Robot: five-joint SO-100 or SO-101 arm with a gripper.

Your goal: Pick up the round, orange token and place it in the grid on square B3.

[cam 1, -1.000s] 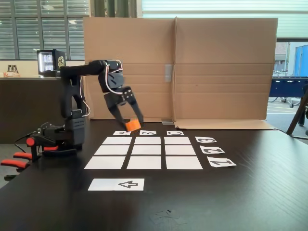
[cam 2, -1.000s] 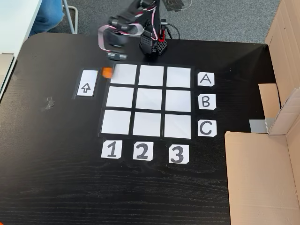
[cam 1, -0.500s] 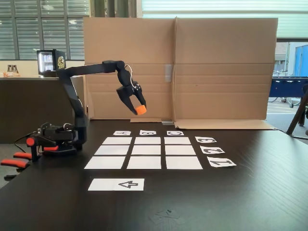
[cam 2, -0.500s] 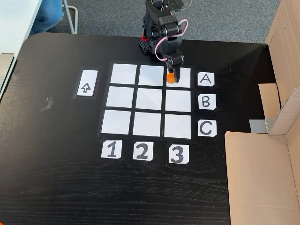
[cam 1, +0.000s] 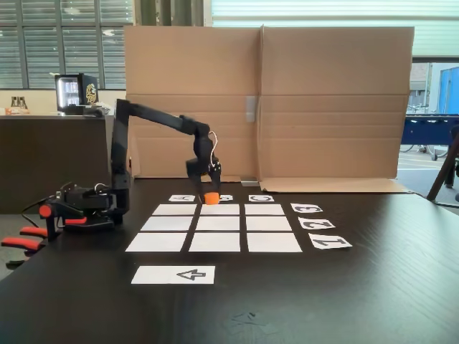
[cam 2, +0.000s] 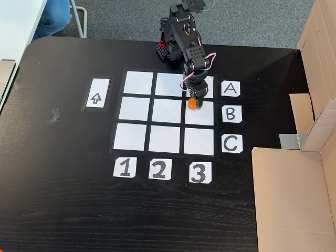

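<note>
Nine white squares make up the grid [cam 2: 136, 108], flanked by three letter cards and three number cards. One small orange token [cam 2: 192, 103] is gripped in the pincer [cam 2: 193, 102] over square B3 [cam 2: 202, 114].

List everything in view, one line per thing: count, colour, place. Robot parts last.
Token: one, orange, held over the top left of square B3.
Grid: nine white squares, table centre.
Letter cards: three, white, right of the grid in the view from above.
Number cards: three, white, below the grid there.
Arrow strip: one, white, left of the grid there.
Cardboard: brown, upright along one table edge.
Table: one, black.
Gripper: one, black, shut on the token.
</note>
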